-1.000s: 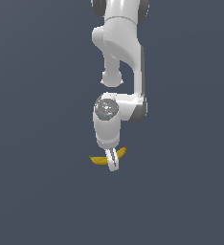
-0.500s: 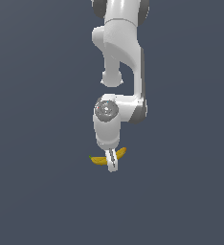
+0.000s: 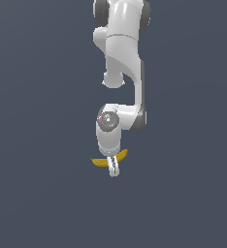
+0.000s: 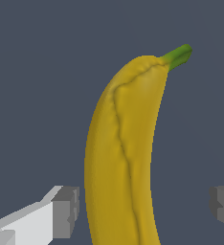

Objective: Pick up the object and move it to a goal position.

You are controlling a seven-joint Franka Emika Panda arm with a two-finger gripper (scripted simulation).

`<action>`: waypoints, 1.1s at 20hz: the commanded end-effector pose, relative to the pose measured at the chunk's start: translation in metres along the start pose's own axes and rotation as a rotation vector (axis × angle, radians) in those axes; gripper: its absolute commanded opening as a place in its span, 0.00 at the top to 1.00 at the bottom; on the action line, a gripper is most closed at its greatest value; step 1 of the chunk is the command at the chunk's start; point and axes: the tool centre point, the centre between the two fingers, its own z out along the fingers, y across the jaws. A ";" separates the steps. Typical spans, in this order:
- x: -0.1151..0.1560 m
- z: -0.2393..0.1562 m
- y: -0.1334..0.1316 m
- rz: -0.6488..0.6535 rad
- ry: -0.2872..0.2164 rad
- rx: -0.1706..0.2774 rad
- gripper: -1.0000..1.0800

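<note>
The yellow banana (image 3: 104,162) lies on the dark grey floor, its greenish stem tip toward the exterior view's left. In the wrist view the banana (image 4: 123,158) fills the middle, with its green stem (image 4: 178,55) at one end. My gripper (image 3: 114,168) is down at the banana and straddles it. In the wrist view my gripper (image 4: 142,206) is open, with one grey pad (image 4: 66,210) close to one side of the fruit and the other pad (image 4: 223,205) well off the other side. The banana's brownish end is hidden.
The white arm (image 3: 122,63) hangs down from the top of the exterior view over the plain dark grey floor (image 3: 38,193). No other objects or goal marker show.
The arm's wrist has dropped a little, bringing the fingers lower around the banana. The banana has not moved.
</note>
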 end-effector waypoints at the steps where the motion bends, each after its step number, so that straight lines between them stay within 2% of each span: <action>1: 0.000 0.005 -0.001 0.000 0.000 0.002 0.04; 3: 0.000 0.005 -0.002 0.000 0.000 0.002 0.04; 4: 0.000 0.005 -0.002 0.000 0.000 0.002 1.00; 22: 0.003 -0.008 0.005 0.000 0.000 0.003 1.00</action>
